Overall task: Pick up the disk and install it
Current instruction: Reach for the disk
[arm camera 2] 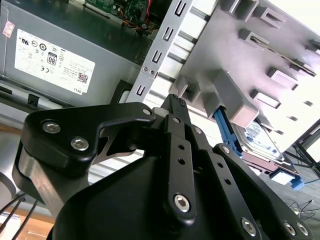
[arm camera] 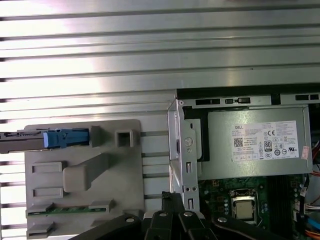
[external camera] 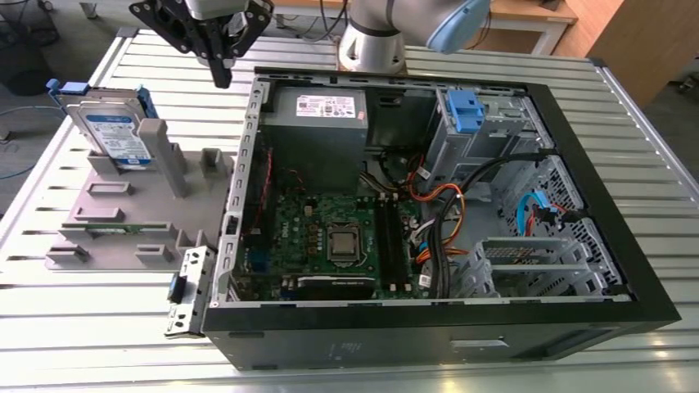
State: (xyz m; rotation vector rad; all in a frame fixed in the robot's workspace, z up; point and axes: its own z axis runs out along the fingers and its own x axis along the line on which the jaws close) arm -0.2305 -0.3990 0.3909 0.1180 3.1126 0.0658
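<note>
A white sticker (arm camera: pixel 267 141) (arm camera 2: pixel 54 62) (external camera: pixel 326 106) on the grey power-supply box (arm camera: pixel 217 150) carries rows of fine black print, 1 square code and a line of round approval marks, seen in both wrist views and the exterior view. On the same face of the power-supply box, in the second wrist view, sits a small red-and-white sticker (arm camera 2: pixel 7 28) with tiny print. Well apart from the power-supply box, in the exterior view, the disk (external camera: pixel 107 123) standing on edge bears a white-and-blue label (external camera: pixel 118 139) with small dark print across its face.

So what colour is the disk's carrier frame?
Blue carrier frame, clearest in the exterior view.
</note>
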